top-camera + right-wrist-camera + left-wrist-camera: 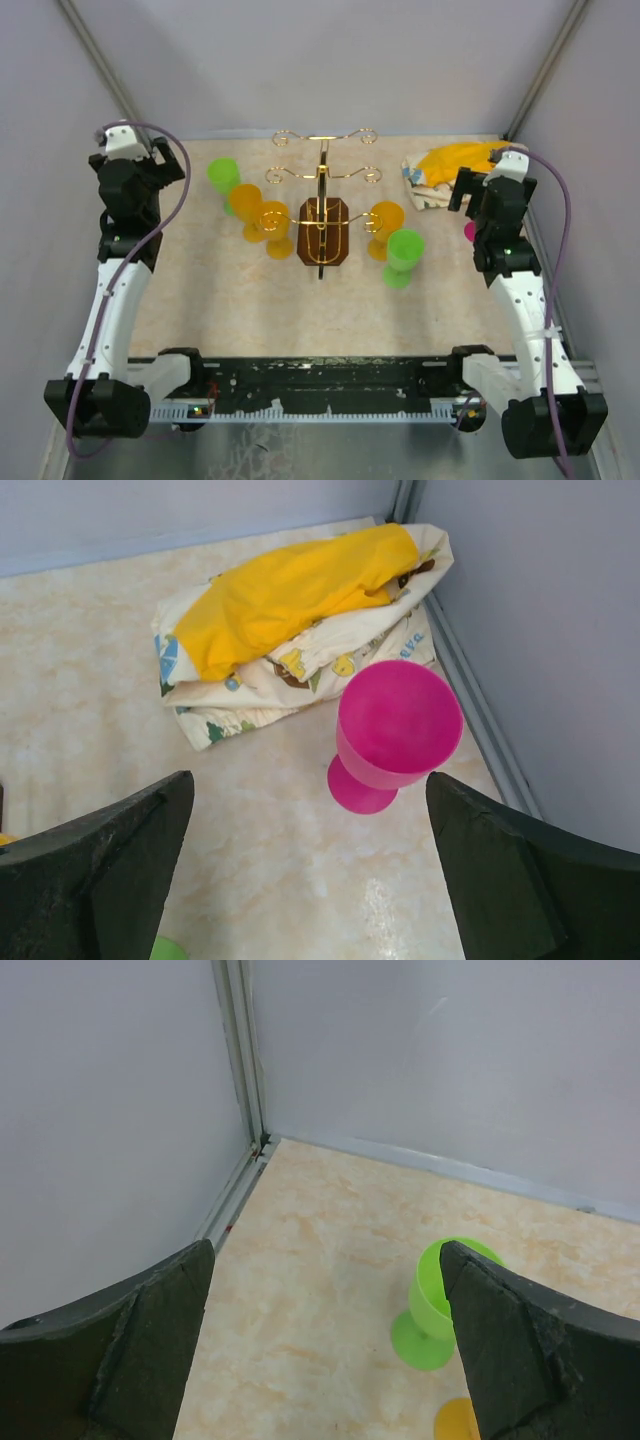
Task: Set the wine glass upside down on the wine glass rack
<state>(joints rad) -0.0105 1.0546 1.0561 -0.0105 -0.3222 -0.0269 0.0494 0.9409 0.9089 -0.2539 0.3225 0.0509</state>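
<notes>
The wine glass rack [322,228] is seen standing at the middle of the worktop [200,300], its gold post upright on the dark wooden base. From the rack, two orange wine glasses [260,222] are found close by at 9 o'clock, and a green wine glass [223,176] farther out at 10 o'clock. A third orange glass [386,222] stands just beside the rack at 3 o'clock, with a second green glass [404,254] touching it at 4 o'clock. Whether any orange glass hangs from a loop cannot be told.

The left hand [325,1260] is held above the far left corner, its fingers spread apart with nothing between them. The right hand [308,785] is likewise spread wide and empty. A pink wine glass [397,725] is seen upright near the right wall, just right of centre in the right wrist view, beside a folded yellow cloth [300,600].
</notes>
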